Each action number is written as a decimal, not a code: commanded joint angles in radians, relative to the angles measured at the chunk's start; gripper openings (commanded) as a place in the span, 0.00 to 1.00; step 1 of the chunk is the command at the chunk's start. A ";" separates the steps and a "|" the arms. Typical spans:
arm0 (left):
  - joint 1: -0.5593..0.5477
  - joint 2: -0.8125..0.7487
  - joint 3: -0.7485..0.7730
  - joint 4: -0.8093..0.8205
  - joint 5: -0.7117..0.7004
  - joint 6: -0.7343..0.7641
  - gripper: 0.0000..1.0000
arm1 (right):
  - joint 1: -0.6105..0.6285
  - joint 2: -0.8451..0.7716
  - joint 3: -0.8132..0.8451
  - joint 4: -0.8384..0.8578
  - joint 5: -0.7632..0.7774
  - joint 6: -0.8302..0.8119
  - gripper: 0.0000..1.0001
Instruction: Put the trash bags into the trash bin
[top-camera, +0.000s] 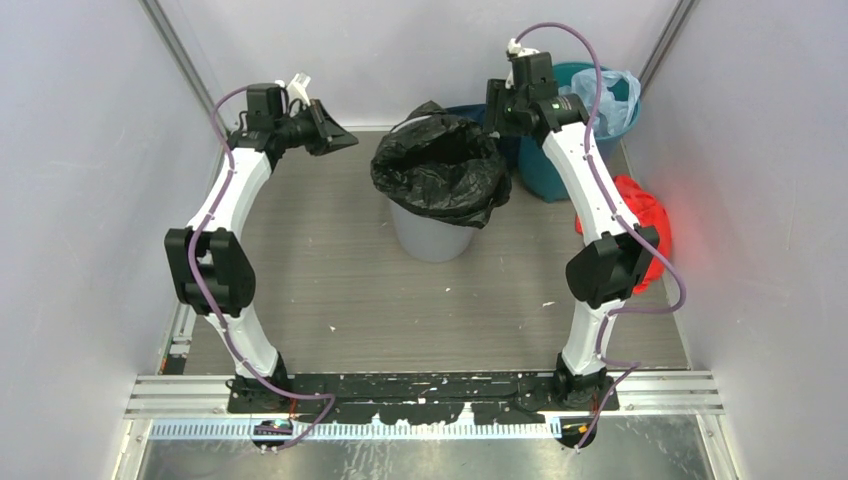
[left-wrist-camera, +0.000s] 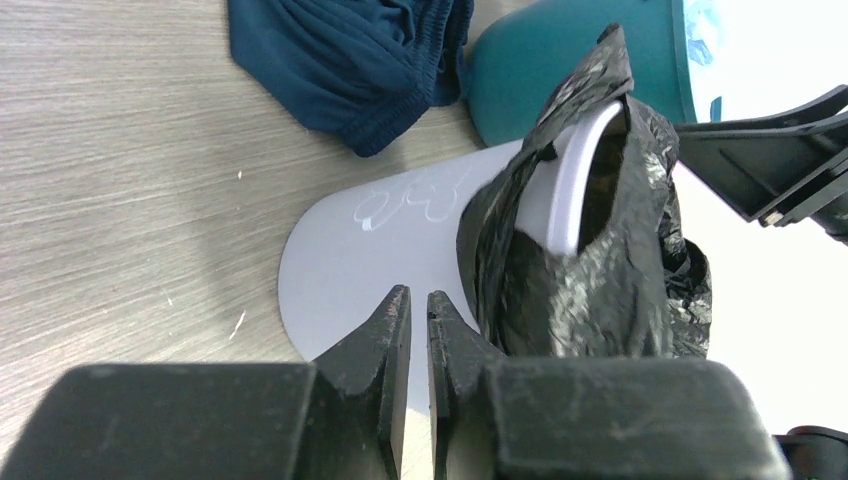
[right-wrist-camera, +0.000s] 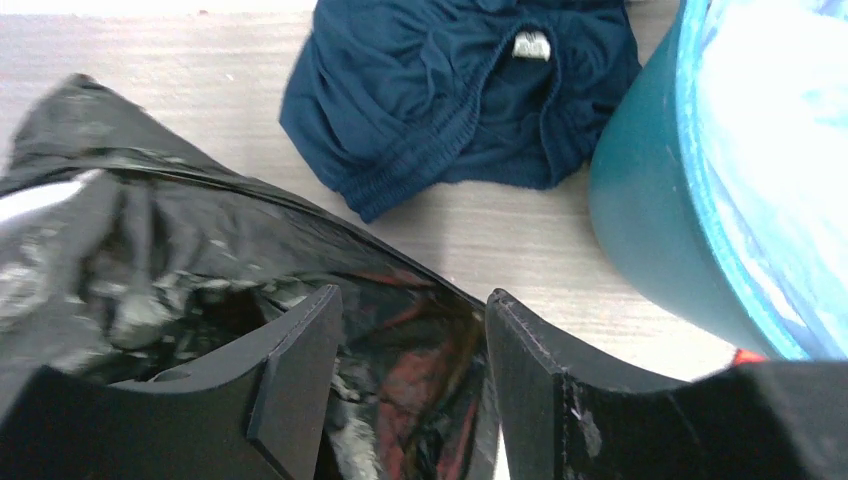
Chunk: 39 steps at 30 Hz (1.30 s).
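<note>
**A:** Bag, where?

**B:** The black trash bag (top-camera: 440, 170) sits in the mouth of the grey trash bin (top-camera: 432, 240). Its edge is folded out over the rim most of the way round, crinkled, with the top open. The left wrist view shows a strip of pale rim bare at one spot.

**A:** Bin?

**B:** Upright, mid-table (top-camera: 330, 290), toward the far side.

**A:** Right arm?

**B:** The right gripper (right-wrist-camera: 412, 305) is at the bin's far-right rim, above the bag's edge. Its fingers are wide apart and glossy plastic shows in the gap below them. Nothing is pinched. Can't tell whether a finger touches the plastic.

**A:** Left?

**B:** The left gripper (left-wrist-camera: 418, 300) is up just to the left of the bin and pointing toward it. Its fingers are narrowed to a thin slit with nothing between them.

**A:** Anything else around?

**B:** A navy cloth (right-wrist-camera: 460, 90) lies crumpled on the table just beyond the bin. A teal bin (top-camera: 545, 170) stands at the far right, beside the grey one, with a pale blue bag (top-camera: 615, 100) in it. A red cloth bundle (top-camera: 645, 215) sits at the right edge, partly behind the right arm.
</note>
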 joint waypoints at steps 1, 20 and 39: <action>-0.003 -0.081 -0.026 0.056 0.028 -0.002 0.13 | 0.005 -0.018 0.032 0.084 -0.005 0.076 0.61; -0.003 -0.023 0.034 0.087 0.053 -0.027 0.12 | 0.005 -0.564 -0.410 0.159 0.014 0.198 0.64; -0.070 0.142 0.021 0.443 0.236 -0.195 0.20 | 0.023 -0.872 -0.964 0.328 -0.259 0.533 0.66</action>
